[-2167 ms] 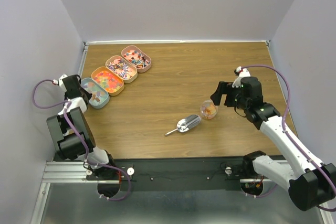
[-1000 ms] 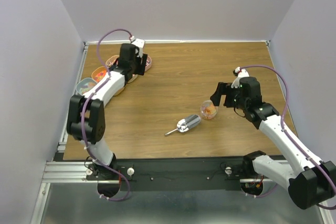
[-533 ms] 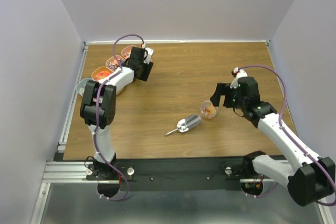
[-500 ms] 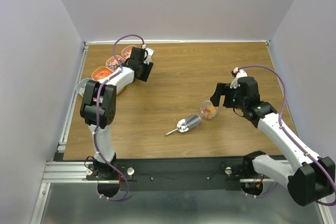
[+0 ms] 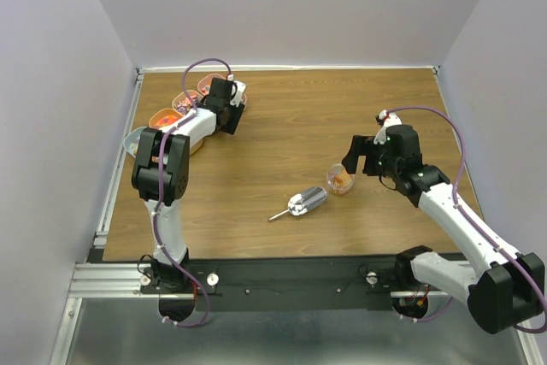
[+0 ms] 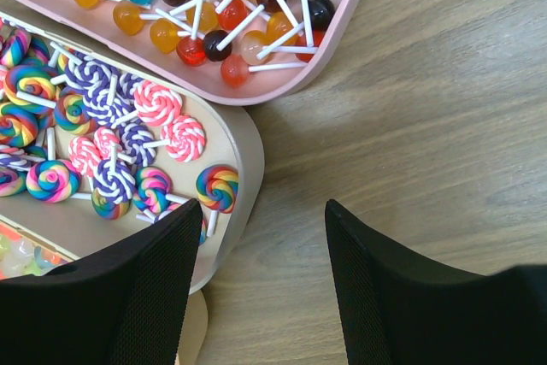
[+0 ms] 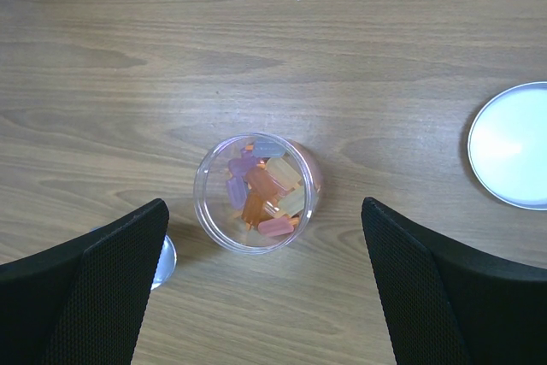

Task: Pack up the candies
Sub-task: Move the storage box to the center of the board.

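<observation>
Clearly, the right wrist view alone separates candies inside the jar.

Swung left gripper away from the grey tin, out over the edges of the cream tin and pink tin.

Wood-grain table with plain grey walls around it. A silver scoop lies toward the near edge, handle pointing near-left. There's a clear round jar standing upright just beside its bowl. In the right wrist view, a white round lid sits flat a bit off from the jar. In the far-left corner, a pink oval tin sits right up against a cream oval tin.
</observation>
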You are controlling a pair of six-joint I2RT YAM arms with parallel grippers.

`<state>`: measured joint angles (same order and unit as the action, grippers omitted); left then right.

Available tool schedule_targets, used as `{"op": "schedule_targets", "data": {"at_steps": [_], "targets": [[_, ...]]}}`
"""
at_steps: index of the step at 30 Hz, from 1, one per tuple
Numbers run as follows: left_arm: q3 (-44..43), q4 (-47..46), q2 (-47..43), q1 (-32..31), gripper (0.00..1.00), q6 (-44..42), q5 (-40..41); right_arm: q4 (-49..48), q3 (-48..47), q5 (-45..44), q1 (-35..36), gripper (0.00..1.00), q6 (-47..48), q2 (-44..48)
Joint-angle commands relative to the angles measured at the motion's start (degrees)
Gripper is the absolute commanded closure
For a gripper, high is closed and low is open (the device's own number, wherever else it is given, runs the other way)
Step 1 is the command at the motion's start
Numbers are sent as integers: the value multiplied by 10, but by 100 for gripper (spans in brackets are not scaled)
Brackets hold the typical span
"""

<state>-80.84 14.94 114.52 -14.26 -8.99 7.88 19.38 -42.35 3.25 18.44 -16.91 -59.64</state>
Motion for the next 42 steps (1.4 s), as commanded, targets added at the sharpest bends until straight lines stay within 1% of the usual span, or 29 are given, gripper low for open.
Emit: {"op": "schedule_targets", "data": {"at_steps": [1, 5, 9, 12, 16, 22, 30, 33, 42], "targets": [[-2, 4, -3, 4, 33, -2, -17, -8, 5, -12, 4, 0, 6, -4], [1, 6, -7, 6, 33, 0, -23, -7, 6, -13, 4, 0, 6, 0], [14, 1, -32, 7, 33, 6, -28, -8, 6, -13, 4, 0, 6, 0], [27, 4, -64, 13, 33, 12, -23, -8, 6, -10, 4, 0, 4, -1], [60, -6, -134, 28, 33, 24, -33, -8, 6, -9, 4, 0, 5, -3], [120, -12, -184, 48, 33, 41, -42, -8, 6, -4, 3, 0, 5, -1], [191, -19, -195, 74, 34, 59, -42, -8, 6, -3, 4, 0, 5, 4], [197, -24, -192, 78, 34, 55, -42, -9, 6, -3, 4, 0, 5, 2], [185, -31, -138, 78, 34, 44, -59, -8, 5, -2, 4, 0, 5, -1]]}}
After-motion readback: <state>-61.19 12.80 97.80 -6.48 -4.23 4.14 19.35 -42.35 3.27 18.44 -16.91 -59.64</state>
